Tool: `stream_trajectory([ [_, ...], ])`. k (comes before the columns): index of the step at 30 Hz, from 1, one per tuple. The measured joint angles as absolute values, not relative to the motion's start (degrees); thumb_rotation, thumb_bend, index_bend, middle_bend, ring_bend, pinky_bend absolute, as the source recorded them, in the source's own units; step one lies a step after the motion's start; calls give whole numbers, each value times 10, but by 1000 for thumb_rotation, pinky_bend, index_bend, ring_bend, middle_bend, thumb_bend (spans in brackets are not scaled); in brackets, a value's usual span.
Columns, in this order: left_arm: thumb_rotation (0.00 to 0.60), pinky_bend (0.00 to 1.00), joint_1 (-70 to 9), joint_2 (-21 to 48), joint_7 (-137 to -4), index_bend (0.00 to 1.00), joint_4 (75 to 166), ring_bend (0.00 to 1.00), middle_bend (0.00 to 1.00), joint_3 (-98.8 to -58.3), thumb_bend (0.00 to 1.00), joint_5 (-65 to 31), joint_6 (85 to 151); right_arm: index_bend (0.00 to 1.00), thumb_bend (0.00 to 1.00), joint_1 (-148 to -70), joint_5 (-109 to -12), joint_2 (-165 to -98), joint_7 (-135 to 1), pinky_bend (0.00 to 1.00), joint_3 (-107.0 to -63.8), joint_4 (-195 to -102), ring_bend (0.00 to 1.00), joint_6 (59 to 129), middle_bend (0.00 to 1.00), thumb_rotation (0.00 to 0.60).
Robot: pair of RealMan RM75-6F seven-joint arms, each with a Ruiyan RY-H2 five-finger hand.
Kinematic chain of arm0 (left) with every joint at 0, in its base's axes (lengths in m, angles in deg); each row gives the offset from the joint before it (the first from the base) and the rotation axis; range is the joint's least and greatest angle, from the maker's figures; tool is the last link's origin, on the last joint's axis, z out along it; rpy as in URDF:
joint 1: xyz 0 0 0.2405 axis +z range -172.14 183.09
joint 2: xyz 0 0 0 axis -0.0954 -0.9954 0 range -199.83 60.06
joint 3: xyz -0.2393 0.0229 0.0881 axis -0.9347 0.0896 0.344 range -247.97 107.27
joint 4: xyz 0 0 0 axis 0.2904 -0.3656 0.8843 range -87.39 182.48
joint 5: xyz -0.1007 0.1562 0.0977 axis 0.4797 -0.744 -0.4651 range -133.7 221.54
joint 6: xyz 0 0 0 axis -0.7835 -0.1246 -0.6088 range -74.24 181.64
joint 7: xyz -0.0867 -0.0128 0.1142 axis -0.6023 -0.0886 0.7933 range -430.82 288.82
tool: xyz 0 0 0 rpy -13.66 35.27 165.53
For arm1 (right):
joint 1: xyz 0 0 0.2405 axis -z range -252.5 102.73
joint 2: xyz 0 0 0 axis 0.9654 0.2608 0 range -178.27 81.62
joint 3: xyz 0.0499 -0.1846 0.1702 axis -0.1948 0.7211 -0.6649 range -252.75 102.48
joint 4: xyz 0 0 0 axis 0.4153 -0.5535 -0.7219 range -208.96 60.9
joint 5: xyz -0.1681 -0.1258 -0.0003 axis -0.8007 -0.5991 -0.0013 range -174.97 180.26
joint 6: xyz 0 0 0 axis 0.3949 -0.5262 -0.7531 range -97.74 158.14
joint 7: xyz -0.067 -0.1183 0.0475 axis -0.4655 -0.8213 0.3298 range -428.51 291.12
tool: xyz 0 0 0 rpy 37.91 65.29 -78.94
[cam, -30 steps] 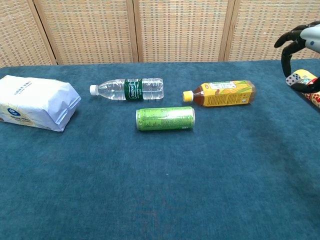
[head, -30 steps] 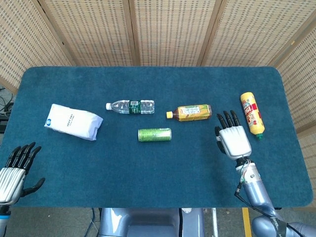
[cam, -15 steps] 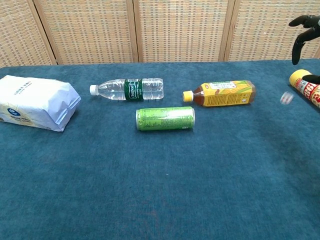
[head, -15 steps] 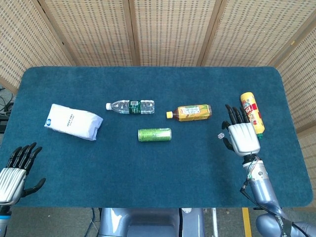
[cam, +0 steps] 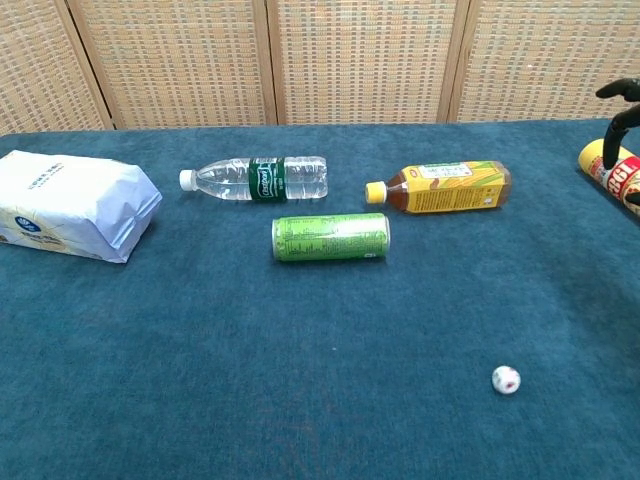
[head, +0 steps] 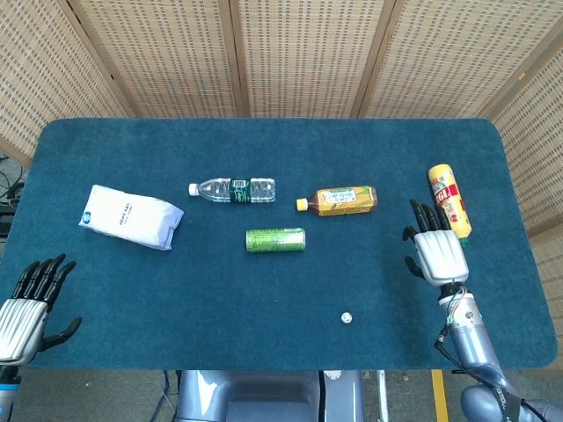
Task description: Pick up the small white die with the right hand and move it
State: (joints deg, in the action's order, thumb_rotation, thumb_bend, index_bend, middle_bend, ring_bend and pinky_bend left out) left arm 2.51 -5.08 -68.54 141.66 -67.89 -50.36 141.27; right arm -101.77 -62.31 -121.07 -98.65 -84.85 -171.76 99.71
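Note:
The small white die (head: 347, 317) lies loose on the blue cloth near the table's front edge, also seen in the chest view as the die (cam: 506, 379). My right hand (head: 436, 253) hovers well to its right and farther back, fingers spread, holding nothing; only its dark fingertips (cam: 622, 105) show at the chest view's right edge. My left hand (head: 26, 303) stays at the table's front left corner, fingers apart and empty.
A green can (head: 275, 239), a clear water bottle (head: 232, 189) and a yellow tea bottle (head: 338, 200) lie mid-table. A white packet (head: 130, 216) rests at the left. A yellow sauce bottle (head: 449, 202) lies just beyond my right hand.
The die left my right hand, fell and came to rest near the front edge. My right hand drifted right and opened.

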Motion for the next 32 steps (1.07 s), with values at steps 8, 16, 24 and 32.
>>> stream_trajectory([
  [8, 600, 0, 25, -49, -679, 0, 1418, 0, 0, -677, 285, -506, 1412, 404, 337, -986, -648, -1219, -923, 0, -816, -1678, 0, 1004, 0, 600],
  [16, 600, 0, 25, -47, -674, 0, 1418, 0, 0, -677, 285, -507, 1412, 402, 337, -942, -700, -1214, -844, 0, -787, -1658, 0, 1040, 0, 600],
  [24, 600, 0, 27, -47, -672, 0, 1419, 0, 0, -677, 285, -508, 1417, 295, 282, -885, -772, -1199, -785, 0, -745, -1647, 0, 1101, 0, 600],
  [32, 600, 0, 27, -46, -670, 0, 1417, 0, 0, -677, 285, -508, 1417, 92, 260, -859, -806, -1176, -787, 0, -721, -1653, 0, 1119, 0, 600],
])
